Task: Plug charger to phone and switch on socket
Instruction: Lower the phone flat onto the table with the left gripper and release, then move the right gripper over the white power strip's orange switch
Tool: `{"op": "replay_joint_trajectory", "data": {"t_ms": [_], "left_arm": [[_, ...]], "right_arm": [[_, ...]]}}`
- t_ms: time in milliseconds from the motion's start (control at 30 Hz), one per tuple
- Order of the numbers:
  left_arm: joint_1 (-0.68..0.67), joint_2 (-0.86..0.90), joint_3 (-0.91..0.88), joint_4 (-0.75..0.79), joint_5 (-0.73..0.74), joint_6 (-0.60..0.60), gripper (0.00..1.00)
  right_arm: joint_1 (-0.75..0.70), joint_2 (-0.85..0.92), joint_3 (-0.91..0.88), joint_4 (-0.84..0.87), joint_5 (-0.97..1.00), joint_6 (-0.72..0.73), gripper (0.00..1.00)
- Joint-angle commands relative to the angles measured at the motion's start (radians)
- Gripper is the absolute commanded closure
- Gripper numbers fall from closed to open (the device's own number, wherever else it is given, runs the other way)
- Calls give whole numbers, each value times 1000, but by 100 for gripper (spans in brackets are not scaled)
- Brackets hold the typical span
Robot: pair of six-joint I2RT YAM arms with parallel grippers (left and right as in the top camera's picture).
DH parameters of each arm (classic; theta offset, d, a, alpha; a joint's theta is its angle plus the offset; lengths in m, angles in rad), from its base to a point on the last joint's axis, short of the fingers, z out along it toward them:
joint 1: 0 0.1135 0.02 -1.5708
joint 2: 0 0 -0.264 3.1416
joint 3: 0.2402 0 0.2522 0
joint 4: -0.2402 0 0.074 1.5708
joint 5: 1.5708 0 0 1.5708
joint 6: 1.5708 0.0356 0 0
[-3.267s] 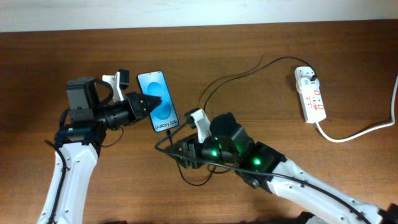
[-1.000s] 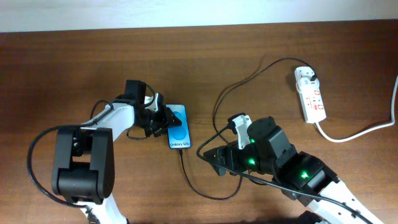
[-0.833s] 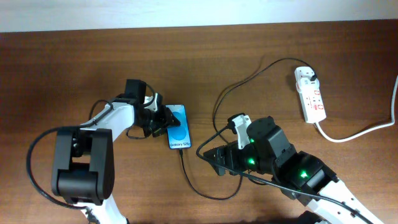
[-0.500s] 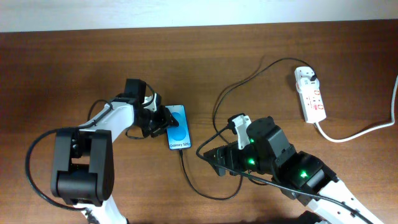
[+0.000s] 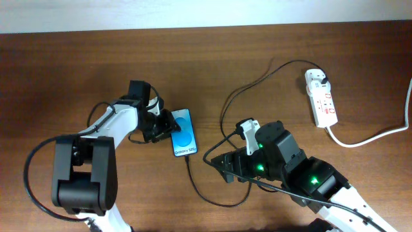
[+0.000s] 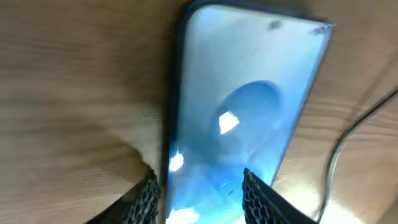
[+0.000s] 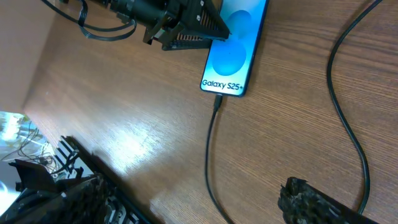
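Note:
The phone (image 5: 184,133) lies on the table with its blue screen up; it also shows in the right wrist view (image 7: 233,56) and the left wrist view (image 6: 242,106). The charger cable (image 5: 193,180) meets the phone's lower end with its tip (image 7: 217,102) and loops round to a black plug at the far end of the white socket strip (image 5: 323,98). My left gripper (image 5: 163,126) is open, with its fingers (image 6: 202,199) at the phone's left side. My right gripper (image 5: 217,164) is open and empty (image 7: 186,196), above the cable to the lower right of the phone.
The strip's thick white cord (image 5: 367,137) runs off the right edge. A loop of the black cable (image 5: 248,87) lies between the phone and the strip. The table's far edge meets a white wall (image 5: 206,13).
Since 3.3 s ago the phone has been set down on the table with the cable at its lower end. In the last second my left gripper drew back slightly to the left.

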Motion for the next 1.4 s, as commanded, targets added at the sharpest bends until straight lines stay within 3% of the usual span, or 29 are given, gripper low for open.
{"op": "replay_joint_trajectory", "data": {"t_ms": [0, 167, 200, 333, 500, 533, 667, 733, 767, 867, 1000, 1033, 1100, 1200, 1233, 1267, 1367], "left_arm": [[35, 190, -65, -152, -543, -12, 50], [35, 125, 68, -431, -658, -12, 48], [35, 23, 70, -463, -658, -12, 48], [-68, -444, 69, -547, -646, -13, 44], [-363, -940, 66, -586, -672, -13, 39], [-422, -1074, 66, -641, -737, -21, 30], [-436, -1307, 66, -766, -802, -21, 12], [-436, -1377, 66, -771, -892, -89, 0], [-436, -1382, 66, -772, -922, -92, 0], [-436, -1382, 55, -814, -1012, -142, 1], [-436, -1382, 55, -866, -1007, -151, 1], [-436, -1382, 55, -871, -1007, -151, 1], [-436, -1382, 55, -871, -1007, -151, 1], [-436, -1382, 55, -871, -1007, -151, 1], [-436, -1382, 55, -871, -1007, -151, 1], [-436, -1382, 55, -871, -1007, -151, 0], [-436, -1382, 55, -871, -1007, -151, 1]], "right_arm": [[-6, 2, 3, 0, 9, -25, 9], [-6, 2, 3, -44, 37, -25, 9], [-6, 2, 3, -64, 73, -24, 0], [-6, 2, 3, -92, 101, -24, 2], [-6, 3, 3, -104, 47, -24, 2], [-6, -5, 7, -96, 96, -24, 2], [-18, -68, 90, -222, 298, 82, 2], [-103, -111, 227, -466, 425, 179, 1], [-195, -138, 285, -554, 436, 187, 2], [-436, -148, 298, -616, 415, 186, 2], [-696, -84, 298, -614, 344, 144, 2], [-761, -36, 298, -603, 322, 97, 17], [-815, 37, 299, -591, 291, 69, 33], [-866, 124, 303, -550, 292, 69, 49], [-871, 164, 303, -511, 291, 69, 63], [-871, 193, 303, -486, 291, 69, 70], [-872, 267, 303, -394, 291, 69, 86]]}}
